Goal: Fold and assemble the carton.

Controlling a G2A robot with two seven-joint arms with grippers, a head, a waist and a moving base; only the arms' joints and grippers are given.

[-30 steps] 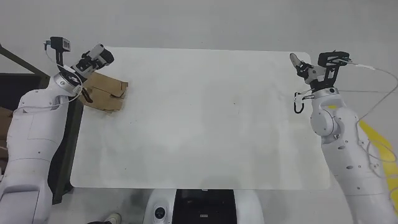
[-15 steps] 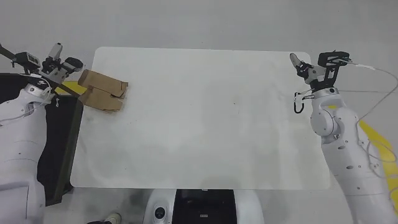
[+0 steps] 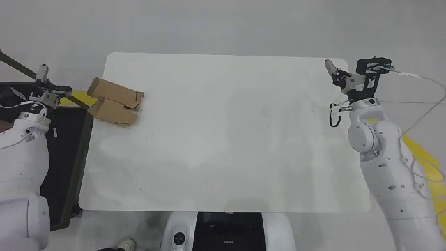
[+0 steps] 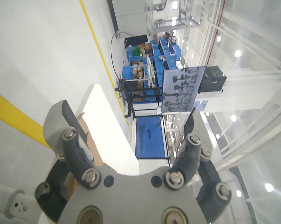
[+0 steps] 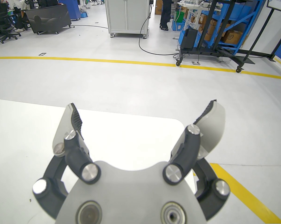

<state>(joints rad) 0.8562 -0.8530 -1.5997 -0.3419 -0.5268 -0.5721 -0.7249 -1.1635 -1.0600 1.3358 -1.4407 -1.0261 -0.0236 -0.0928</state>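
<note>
- Carton [image 3: 116,102]: brown, lying at the far left edge of the table [image 3: 230,146].
- Left gripper [image 4: 130,108]: jaws spread, empty, off the table beside the carton.
- Right gripper [image 5: 142,106]: jaws spread, empty, above the far right corner.

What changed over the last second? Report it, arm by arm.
The left gripper, open, drew back from over the carton and off the table's left edge. The carton lies where it was. The right gripper, open, kept its place by the far right corner.

Carton [image 3: 115,102] on table [image 3: 230,132], far-left corner
</note>
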